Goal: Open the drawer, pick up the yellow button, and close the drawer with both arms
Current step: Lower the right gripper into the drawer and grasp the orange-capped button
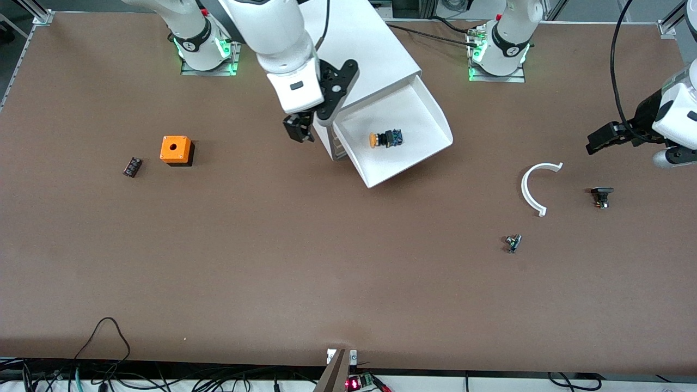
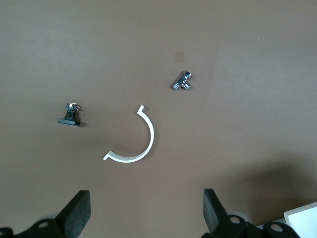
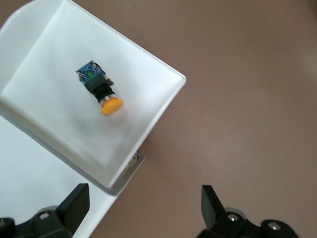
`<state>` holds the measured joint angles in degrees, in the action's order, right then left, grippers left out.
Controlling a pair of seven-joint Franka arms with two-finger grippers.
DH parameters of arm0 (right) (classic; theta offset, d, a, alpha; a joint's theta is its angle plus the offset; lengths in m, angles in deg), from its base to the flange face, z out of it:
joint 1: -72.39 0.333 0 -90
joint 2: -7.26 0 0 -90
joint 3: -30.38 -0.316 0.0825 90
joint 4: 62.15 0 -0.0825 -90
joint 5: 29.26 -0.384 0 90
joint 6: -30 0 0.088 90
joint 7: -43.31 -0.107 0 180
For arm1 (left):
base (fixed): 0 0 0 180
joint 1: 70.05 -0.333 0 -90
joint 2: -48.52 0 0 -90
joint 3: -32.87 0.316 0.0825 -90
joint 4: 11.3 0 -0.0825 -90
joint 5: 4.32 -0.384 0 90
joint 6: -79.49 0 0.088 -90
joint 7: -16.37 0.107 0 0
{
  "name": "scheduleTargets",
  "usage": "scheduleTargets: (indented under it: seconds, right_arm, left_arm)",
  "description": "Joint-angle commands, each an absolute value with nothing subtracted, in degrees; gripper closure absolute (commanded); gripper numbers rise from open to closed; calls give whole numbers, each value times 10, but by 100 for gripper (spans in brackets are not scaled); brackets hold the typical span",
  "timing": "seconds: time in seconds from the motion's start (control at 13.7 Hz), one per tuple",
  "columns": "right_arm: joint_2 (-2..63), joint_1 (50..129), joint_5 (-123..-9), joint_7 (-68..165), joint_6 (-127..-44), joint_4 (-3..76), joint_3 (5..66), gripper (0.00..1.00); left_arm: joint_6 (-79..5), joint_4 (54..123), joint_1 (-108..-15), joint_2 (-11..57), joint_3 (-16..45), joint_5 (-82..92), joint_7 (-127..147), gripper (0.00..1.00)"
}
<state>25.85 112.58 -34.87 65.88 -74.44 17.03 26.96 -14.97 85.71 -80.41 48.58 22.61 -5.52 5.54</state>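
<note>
The right gripper (image 1: 299,129), fingers apart and empty, is held beside the open drawer (image 1: 430,111), where the button (image 1: 386,139) lies. Being small, light and rigid, it is best pinched across its dark body. The left gripper (image 1: 599,142) waits open.

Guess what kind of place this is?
Most likely a robotics lab test bench: two arms bolted to a brown table, aluminium framing at its corners, and loose parts laid out, such as a button in an open drawer.
</note>
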Motion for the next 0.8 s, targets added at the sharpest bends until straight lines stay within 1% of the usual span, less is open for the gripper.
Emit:
scheduleTargets:
  seconds: [0.0, 0.29, 0.44, 0.58, 0.73]
  right_arm:
    - [318, 1155, -350, 716, -731, 86, 275, 0]
    - [357, 1188, -347, 717, -733, 61, 277, 0]
    - [379, 1210, -336, 719, -744, 58, 293, 0]
    - [403, 1224, -328, 720, -743, 40, 298, 0]
    - [419, 1233, -311, 721, -749, 38, 302, 0]
  left_arm:
    - [-143, 853, -799, 486, 225, -75, 49, 0]
    - [-142, 850, -799, 484, 226, -75, 49, 0]
    - [-142, 848, -799, 482, 226, -74, 49, 0]
    - [-142, 847, -798, 481, 226, -75, 51, 0]
    - [-142, 845, -798, 480, 226, -75, 51, 0]
